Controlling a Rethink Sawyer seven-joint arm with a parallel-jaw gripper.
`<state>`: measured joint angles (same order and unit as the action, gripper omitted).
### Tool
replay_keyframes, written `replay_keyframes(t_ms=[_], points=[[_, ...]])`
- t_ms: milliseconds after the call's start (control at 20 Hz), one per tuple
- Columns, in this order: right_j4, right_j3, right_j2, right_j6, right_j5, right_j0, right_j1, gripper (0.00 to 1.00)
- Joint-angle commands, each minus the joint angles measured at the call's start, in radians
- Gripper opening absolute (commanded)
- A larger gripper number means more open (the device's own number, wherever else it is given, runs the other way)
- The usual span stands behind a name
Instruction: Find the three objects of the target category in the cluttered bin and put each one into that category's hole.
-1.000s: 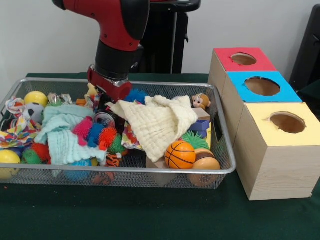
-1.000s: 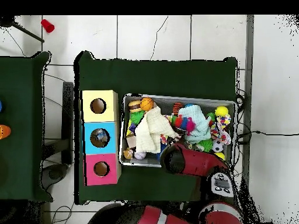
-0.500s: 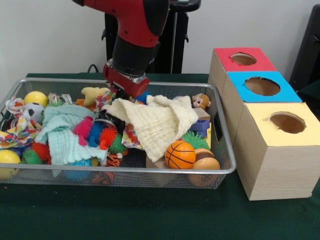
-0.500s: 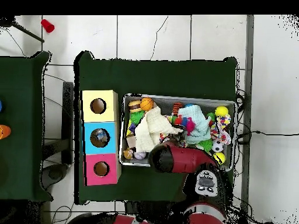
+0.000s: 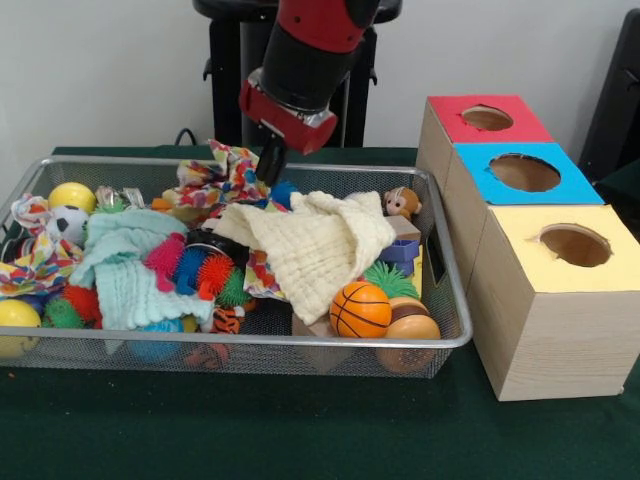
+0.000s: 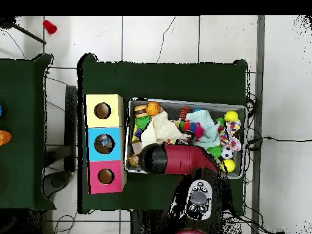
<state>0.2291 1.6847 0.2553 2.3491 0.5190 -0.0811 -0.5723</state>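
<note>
On the green tabletop [image 5: 300, 440] sits 1 wire bin [image 5: 455, 300], and beside it 1 row of 3 boxes with round holes: a yellow box [image 5: 560, 300], a blue box [image 5: 525, 175] and a red box [image 5: 485, 118]. Over the bin's far side hangs the 1 red and black arm [image 5: 305, 50]; from overhead it covers the bin's near edge [image 6: 177, 159].

In the bin there are 4 cloths: 1 cream cloth [image 5: 320, 245] spread across the middle, 1 mint cloth [image 5: 125, 270] to its left, 1 colourful patterned cloth at the left end, and 1 colourful patterned cloth [image 5: 215, 180] lifted at the far side.

The hand [image 5: 270, 165] is rising right at that patterned cloth's upper corner, and the cloth hangs from it, raised above the other toys; how far the hand is open I can't tell.

Balls next: 1 orange basketball [image 5: 360, 310] at the front, 2 yellow balls [image 5: 72, 195] [image 5: 15, 318] at the left, 1 small football [image 5: 68, 222]. Spiky toys cluster by the mint cloth [image 5: 195, 268]. Smallest, 1 little monkey figure [image 5: 402, 203] near the red box.
</note>
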Motion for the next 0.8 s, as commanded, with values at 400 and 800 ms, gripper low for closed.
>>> replay_keyframes(t_ms=[400,800], points=[[-0.073,-0.12,-0.064,0.119,0.126,0.06,0.005,0.0],[-0.049,-0.123,-0.009,0.128,0.101,0.095,0.039,0.0]])
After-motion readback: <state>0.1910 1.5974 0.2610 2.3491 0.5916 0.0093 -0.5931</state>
